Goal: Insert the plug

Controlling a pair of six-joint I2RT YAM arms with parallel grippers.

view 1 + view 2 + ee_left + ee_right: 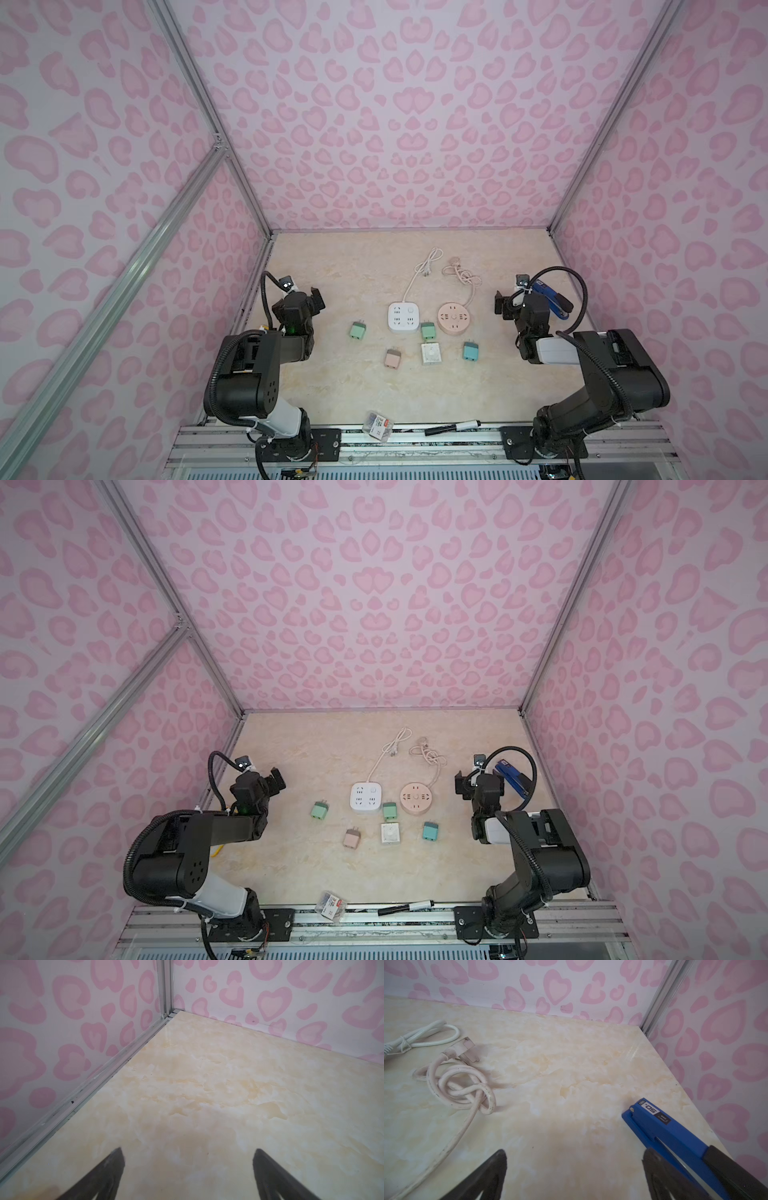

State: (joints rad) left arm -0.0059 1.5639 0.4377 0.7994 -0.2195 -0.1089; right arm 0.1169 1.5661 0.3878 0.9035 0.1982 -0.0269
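Between left gripper (188, 1150) and right gripper (574, 1151), both wide open and empty, teal plug (470, 350) and four others lie loose near white socket block (403, 317); none inserted, whole task left.

L gripper (188, 1152): open table (207, 1095) betw. jaws & ahead, wall corner (167, 1004) far beyond. R gripper (574, 1153): free betw. jaws; stapler (675, 1132) just outside one jaw, knotted cord (463, 1088) ahead, off the other jaw's side.
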